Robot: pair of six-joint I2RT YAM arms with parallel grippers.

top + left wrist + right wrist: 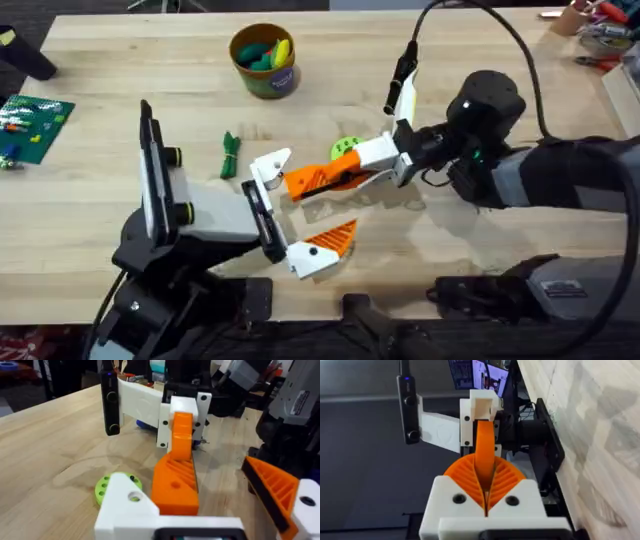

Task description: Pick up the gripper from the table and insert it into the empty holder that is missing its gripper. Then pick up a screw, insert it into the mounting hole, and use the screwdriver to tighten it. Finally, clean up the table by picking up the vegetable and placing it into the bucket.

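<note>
left pincer [290,215], nearest the bases, stands wide; its upper finger is the bare white holder [268,168], its lower finger keeps an orange wedge. right pincer [352,172] is clamped on the loose orange fingertip, held level w/ tip at the holder. risk: slight tilt jams the tip on the holder edge or twists it in the pads. farther off, bucket [264,60] on the desk [100,120].
</note>
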